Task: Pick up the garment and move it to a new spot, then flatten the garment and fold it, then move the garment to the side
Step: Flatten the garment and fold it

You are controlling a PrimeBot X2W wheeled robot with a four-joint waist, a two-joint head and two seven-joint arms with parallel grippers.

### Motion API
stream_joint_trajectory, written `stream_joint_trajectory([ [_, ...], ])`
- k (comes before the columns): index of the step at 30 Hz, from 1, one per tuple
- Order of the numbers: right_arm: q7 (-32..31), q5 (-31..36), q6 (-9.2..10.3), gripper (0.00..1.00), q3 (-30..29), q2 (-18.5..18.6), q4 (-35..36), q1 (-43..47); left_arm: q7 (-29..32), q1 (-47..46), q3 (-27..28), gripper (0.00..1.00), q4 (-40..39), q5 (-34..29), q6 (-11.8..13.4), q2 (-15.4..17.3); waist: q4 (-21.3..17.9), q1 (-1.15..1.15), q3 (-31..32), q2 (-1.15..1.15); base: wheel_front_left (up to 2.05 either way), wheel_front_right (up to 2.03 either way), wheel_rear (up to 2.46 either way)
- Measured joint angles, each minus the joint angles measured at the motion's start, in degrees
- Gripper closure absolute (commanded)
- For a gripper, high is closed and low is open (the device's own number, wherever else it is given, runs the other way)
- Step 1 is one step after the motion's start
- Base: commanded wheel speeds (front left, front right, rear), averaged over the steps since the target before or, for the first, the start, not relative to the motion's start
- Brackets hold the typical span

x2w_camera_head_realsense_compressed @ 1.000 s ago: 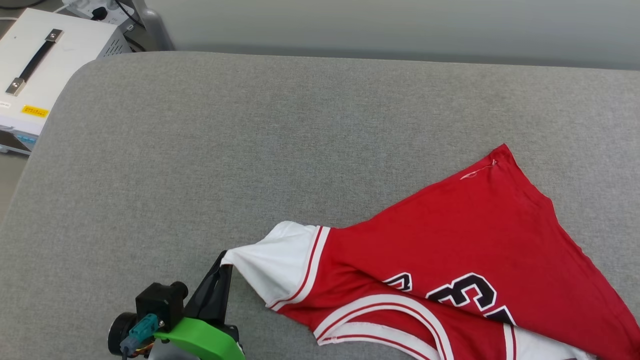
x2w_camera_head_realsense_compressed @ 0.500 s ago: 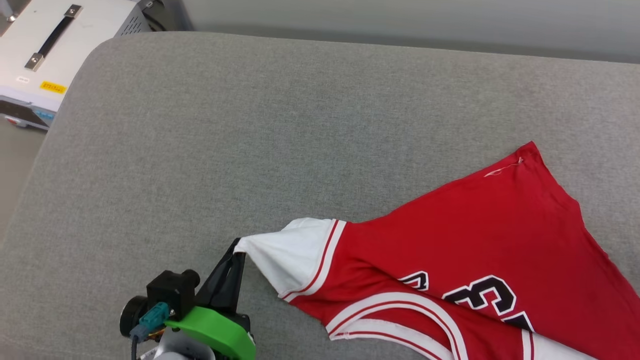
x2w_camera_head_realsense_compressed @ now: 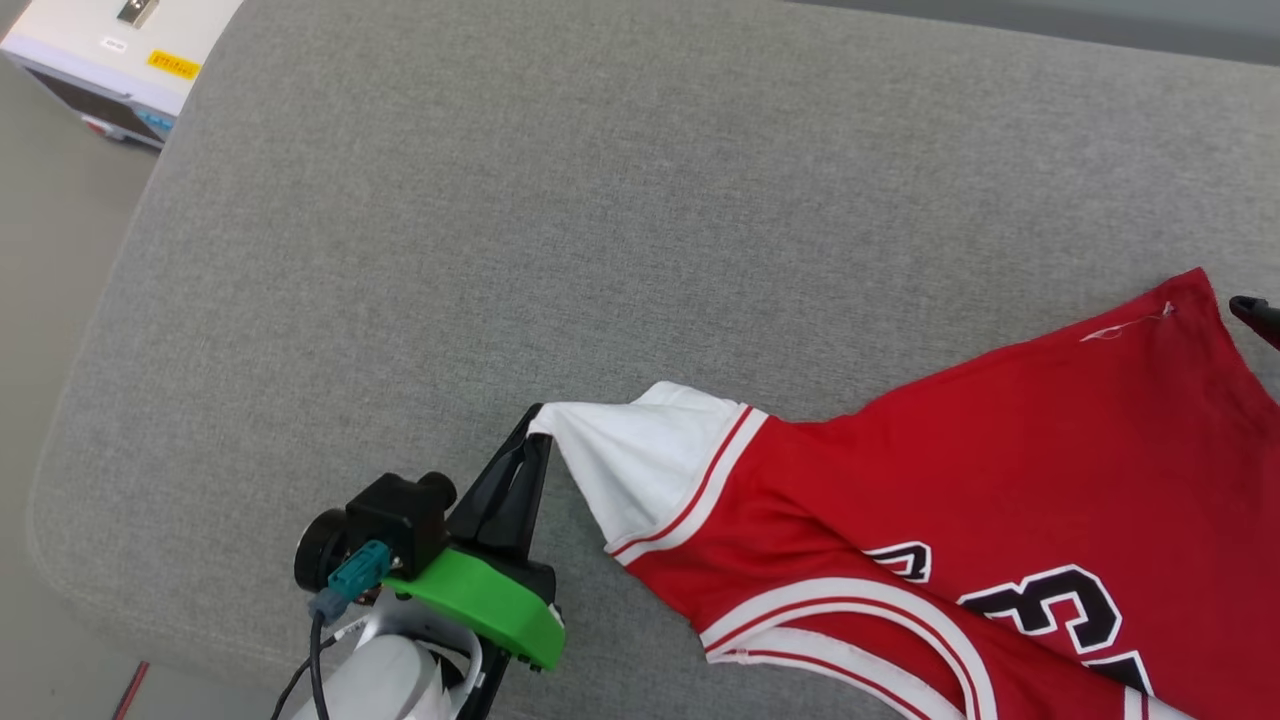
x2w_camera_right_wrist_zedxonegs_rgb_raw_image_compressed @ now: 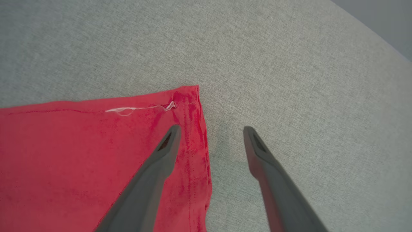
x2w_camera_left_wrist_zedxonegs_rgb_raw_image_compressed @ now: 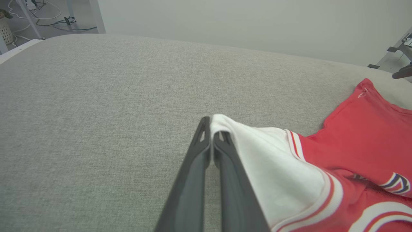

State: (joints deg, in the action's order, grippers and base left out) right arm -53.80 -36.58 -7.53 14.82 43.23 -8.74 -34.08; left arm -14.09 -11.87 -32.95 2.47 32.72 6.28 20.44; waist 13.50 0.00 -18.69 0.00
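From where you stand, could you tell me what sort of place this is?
Probably a lab or test room, not a home: a grey padded work surface bearing the garment, a white instrument box with a yellow label beside it, and loose cables on the bare floor.

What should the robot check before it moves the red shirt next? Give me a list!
1. Left gripper shut on the white sleeve of the red jersey T-shirt: ok.
2. Right gripper open, straddling the hem corner: ok.
3. Right gripper holding cloth: not ok.
4. T-shirt lying flat: not ok, folded over itself.
5. Bare grey padded surface ahead: ok.
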Motion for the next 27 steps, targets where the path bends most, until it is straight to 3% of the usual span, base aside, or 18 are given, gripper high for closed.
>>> stream_joint_trajectory([
  [8,3.50,-0.52,0.02,0.00,4.20,-4.21,-13.02,-5.20,-0.08,-2.53,-0.33,1.00,0.78,-1.59,-1.03,-1.92,2.93,0.01,-4.03,0.00,0.00,0.00,0.00],
  [13,4.15,-0.99,0.01,0.00,8.40,-1.79,-15.59,-6.08,-0.49,-2.78,-0.32,1.00,1.34,-1.92,-1.09,-2.53,4.21,0.00,-5.13,0.00,0.00,0.00,0.00],
  [14,4.57,-1.90,-0.01,0.56,8.44,-1.70,-16.08,-6.19,-0.49,-2.78,-0.30,1.00,1.58,-1.97,-1.09,-2.55,4.27,0.00,-5.11,0.00,0.00,0.00,0.00],
  [15,5.66,-2.49,-0.01,1.00,8.69,-1.58,-16.53,-6.23,-0.49,-2.78,-0.24,1.00,1.79,-1.98,-1.09,-2.55,4.25,0.00,-5.01,0.00,0.00,0.00,0.00],
  [27,21.47,-6.09,-0.01,1.00,13.25,-0.54,-14.93,-6.16,-0.51,-2.33,0.48,1.00,1.99,-2.43,-1.09,-1.48,1.56,0.01,0.20,0.00,0.00,0.00,0.00],
])
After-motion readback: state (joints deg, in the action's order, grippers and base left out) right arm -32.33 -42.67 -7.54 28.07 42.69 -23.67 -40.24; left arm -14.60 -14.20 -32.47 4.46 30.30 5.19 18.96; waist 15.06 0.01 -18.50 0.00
